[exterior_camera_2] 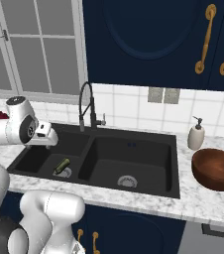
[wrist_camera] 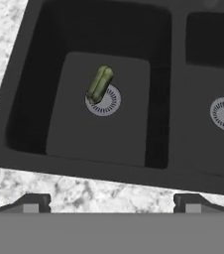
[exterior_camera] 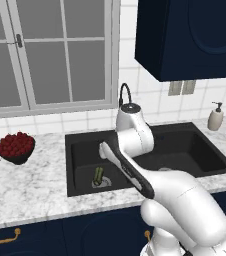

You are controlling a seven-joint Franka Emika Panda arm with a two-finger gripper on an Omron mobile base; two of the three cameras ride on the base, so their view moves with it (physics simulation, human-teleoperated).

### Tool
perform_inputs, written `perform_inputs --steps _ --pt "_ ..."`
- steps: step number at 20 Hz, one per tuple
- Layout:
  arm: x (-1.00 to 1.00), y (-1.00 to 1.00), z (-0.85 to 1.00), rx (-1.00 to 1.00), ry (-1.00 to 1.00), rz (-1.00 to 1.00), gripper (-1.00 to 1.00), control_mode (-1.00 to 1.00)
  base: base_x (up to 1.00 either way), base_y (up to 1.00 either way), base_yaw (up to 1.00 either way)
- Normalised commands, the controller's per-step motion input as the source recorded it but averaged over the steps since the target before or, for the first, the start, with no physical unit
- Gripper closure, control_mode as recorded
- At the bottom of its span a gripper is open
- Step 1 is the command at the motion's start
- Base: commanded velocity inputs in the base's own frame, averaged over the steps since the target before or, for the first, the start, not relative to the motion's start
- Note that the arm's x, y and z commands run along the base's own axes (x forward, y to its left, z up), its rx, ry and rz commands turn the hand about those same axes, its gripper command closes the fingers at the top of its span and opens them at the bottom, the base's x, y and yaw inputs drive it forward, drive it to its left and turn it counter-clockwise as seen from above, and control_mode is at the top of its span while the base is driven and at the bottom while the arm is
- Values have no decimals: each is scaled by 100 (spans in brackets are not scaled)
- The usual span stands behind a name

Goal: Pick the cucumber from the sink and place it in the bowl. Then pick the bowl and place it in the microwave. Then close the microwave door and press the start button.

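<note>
The task is at its very start: the cucumber (wrist_camera: 99, 84) lies in the left basin of the sink (exterior_camera_2: 134, 191), one end resting on the round drain (wrist_camera: 104, 100), and nothing has been lifted. The gripper (wrist_camera: 112, 202) hangs above the counter's front edge with its fingers spread wide and empty, well apart from the cucumber. The bowl (exterior_camera_2: 216, 168) sits empty on the counter right of the sink, so picking, loading the microwave, shutting its door and pressing start all remain.

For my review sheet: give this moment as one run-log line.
stage: reaching | gripper: open, above sink front edge | cucumber: on left basin drain | bowl: on counter, right of sink
</note>
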Motion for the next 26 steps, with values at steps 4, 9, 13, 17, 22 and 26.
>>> perform_inputs --steps 4,9,13,17,22,26 --pt "52 35 -55 0 9 -4 -100 -100 0 0 0" --pt "28 2 -54 1 -1 0 -100 -100 0 0 0" --pt "32 0 -32 1 0 0 -100 -100 0 0 0" --pt "35 0 -20 0 0 0 -100 -100 0 0 0" --pt "48 13 -24 0 0 0 -100 -100 0 0 0" --pt "17 6 -30 0 0 -3 -100 -100 0 0 0"
